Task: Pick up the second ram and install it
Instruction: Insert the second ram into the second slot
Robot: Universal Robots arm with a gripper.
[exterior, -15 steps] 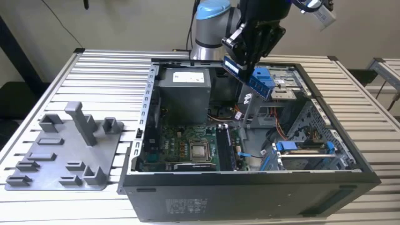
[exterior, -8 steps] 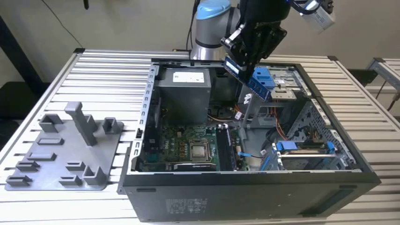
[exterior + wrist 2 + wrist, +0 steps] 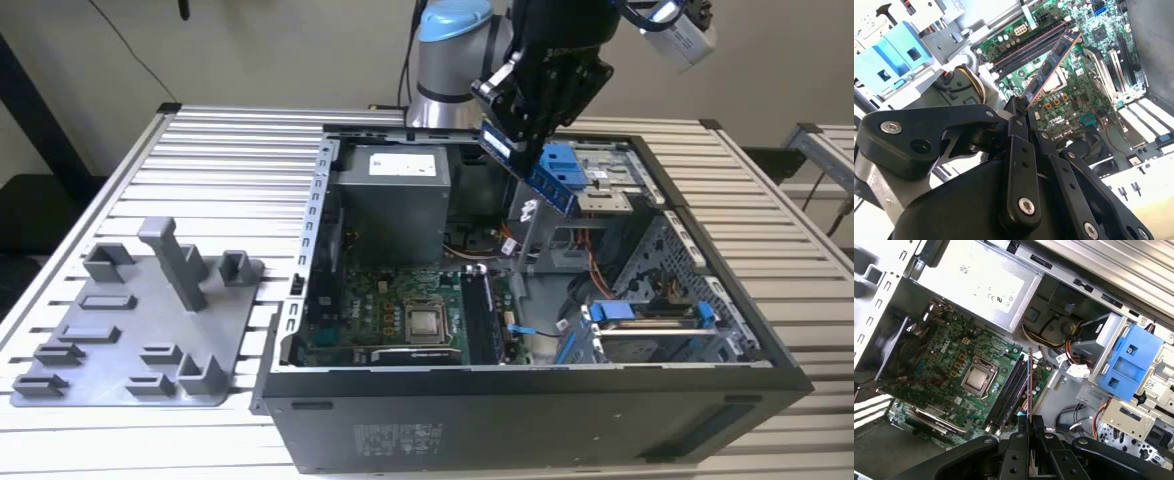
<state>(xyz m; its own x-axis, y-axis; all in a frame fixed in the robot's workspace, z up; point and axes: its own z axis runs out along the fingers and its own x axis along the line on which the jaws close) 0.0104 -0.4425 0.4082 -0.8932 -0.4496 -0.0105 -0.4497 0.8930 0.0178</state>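
End effector (image 3: 513, 133) gripping second ram (image 3: 531, 172); you are holding it tilted, motherboard slots (image 3: 1006, 390) well below end effector.

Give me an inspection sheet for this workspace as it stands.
Surface: slatted metal table, open computer case lying on it.
Job's things: second ram held in the air above the case, not seated in the memory slots.
Clutter: grey fixture tray beside the case, at the exterior view's left; blue drive clips inside the case.
Grippers: gripper shut on the second ram's middle.
Cables: coloured wire bundle beside the power supply.
Surroundings: plain wall; another slatted table at the exterior view's right.
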